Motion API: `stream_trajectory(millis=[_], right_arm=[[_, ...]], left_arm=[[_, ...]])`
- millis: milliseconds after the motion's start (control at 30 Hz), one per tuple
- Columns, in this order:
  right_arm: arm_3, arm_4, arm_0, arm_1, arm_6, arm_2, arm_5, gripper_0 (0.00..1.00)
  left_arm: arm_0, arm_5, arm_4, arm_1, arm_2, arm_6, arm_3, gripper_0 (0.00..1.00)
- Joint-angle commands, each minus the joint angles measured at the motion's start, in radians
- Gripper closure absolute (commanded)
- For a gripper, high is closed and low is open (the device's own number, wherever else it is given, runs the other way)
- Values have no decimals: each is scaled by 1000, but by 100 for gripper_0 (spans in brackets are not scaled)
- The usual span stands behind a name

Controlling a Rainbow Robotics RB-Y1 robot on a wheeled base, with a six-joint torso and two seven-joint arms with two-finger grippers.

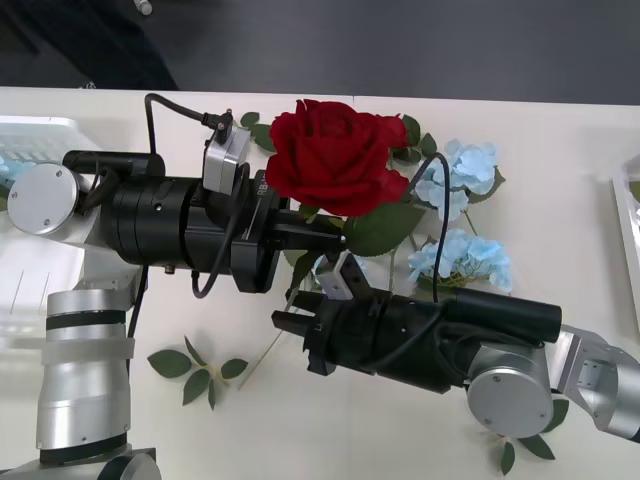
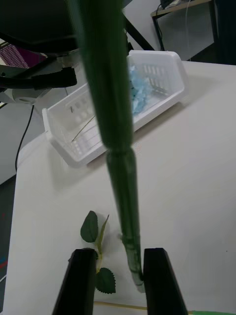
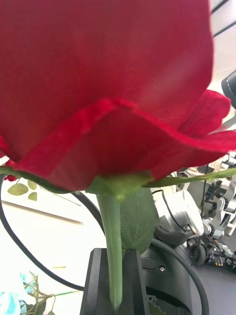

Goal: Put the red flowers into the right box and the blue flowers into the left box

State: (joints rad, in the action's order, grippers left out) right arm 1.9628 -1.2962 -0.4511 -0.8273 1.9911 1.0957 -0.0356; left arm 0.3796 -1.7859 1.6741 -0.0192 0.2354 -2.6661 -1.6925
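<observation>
Rose [image 1: 335, 155] is riding high over the counter [image 1: 560, 110], light and rigid; left fingers [image 3: 114, 285] are pinching its stiff stem, right fingers [image 2: 155, 280] seemingly closing on the lower end.

2 red roses [image 1: 335, 155] | 3 blue flowers [image 1: 465, 170] | 2 hands [image 1: 318, 232] | 1 slotted tray [image 2: 162, 78]

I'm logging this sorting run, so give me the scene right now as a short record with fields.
left gripper: shut on the rose stem, just under the bloom
right gripper: open, fingers either side of the stem's lower end
rose: held up above the table
blue flowers: on the table beyond the arms
left tray: holds blue petals
</observation>
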Motion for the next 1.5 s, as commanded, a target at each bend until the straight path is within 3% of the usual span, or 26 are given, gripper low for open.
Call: stream_trajectory(millis=[33, 400, 467, 500, 533, 1167, 1400, 1500], right_arm=[[21, 11, -24, 2, 40, -23, 6, 100], [21, 5, -21, -21, 35, -43, 39, 100], [21, 3, -18, -38, 35, -53, 39, 100], [21, 1, -17, -50, 35, -57, 39, 100], [21, 1, -15, -62, 35, -62, 40, 100], [108, -35, 45, -271, 6, -114, 60, 100], [194, -61, 157, -389, -14, -264, 53, 100], [235, -89, 269, -464, -29, -438, -7, 100]], left_arm=[[24, 8, 3, 2, -11, -39, -36, 100], [24, 8, 3, 2, -11, -39, -36, 100], [24, 8, 3, 2, -11, -39, -36, 61], [24, 8, 3, 2, -11, -39, -36, 27], [24, 8, 3, 2, -11, -39, -36, 2], [24, 8, 3, 2, -11, -39, -36, 0], [24, 8, 3, 2, -11, -39, -36, 0], [-4, 65, 1, 2, -7, -39, -35, 0]])
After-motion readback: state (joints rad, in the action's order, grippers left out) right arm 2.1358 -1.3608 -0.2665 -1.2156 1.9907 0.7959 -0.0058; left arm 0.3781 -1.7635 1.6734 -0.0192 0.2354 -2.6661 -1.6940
